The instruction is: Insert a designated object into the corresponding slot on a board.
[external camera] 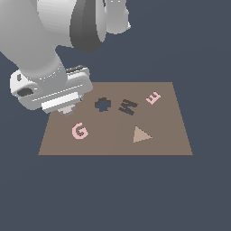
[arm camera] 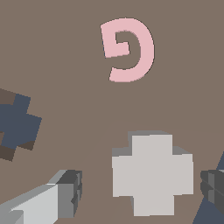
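Exterior view first: white Panda arm hangs low over the far-left corner of the flat brown rectangular board point(external camera: 167, 135), hiding most of its fingers. Beyond the fingers, toward this view's right, lies the dark cross-shaped slot point(external camera: 103, 104), then a dark W-shaped cutout point(external camera: 128, 106), a pink letter E point(external camera: 153, 97) and a tan triangle point(external camera: 141, 135); a pink letter G point(external camera: 80, 131) sits just beside the arm.

Wrist view: the gripper point(arm camera: 142, 188) stands wide, its fingers point(arm camera: 65, 192) flanking the light-grey cross-shaped piece point(arm camera: 151, 173) without touching it. I judge this the grasp step: close, lift, carry to the slot, matching lobes. Nothing appears to block that short path.
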Controlling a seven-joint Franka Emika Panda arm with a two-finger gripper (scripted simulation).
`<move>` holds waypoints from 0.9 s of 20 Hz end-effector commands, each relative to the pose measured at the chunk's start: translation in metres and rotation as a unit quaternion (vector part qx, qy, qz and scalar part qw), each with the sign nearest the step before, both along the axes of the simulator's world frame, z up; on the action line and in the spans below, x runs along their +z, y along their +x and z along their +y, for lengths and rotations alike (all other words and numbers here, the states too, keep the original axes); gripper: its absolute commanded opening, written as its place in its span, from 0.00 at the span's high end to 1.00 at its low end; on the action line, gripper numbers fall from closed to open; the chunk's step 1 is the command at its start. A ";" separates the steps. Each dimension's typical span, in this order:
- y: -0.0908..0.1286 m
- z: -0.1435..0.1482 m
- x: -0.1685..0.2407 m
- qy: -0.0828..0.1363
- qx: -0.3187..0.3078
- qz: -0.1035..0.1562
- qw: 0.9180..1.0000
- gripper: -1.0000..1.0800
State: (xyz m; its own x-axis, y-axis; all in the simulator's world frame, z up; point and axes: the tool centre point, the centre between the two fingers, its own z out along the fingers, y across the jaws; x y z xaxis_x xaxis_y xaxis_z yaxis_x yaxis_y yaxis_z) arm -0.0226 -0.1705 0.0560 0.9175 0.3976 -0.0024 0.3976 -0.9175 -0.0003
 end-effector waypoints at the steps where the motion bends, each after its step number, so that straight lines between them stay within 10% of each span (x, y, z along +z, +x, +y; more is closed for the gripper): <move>1: 0.002 -0.006 -0.004 0.000 0.009 -0.001 1.000 0.04; 18: 0.003 -0.010 -0.016 0.000 0.014 -0.001 1.000 0.04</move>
State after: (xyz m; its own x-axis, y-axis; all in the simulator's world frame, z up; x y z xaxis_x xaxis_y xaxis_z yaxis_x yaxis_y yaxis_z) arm -0.0188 -0.1812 0.0445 0.9058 0.4237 0.0011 0.4237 -0.9058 0.0010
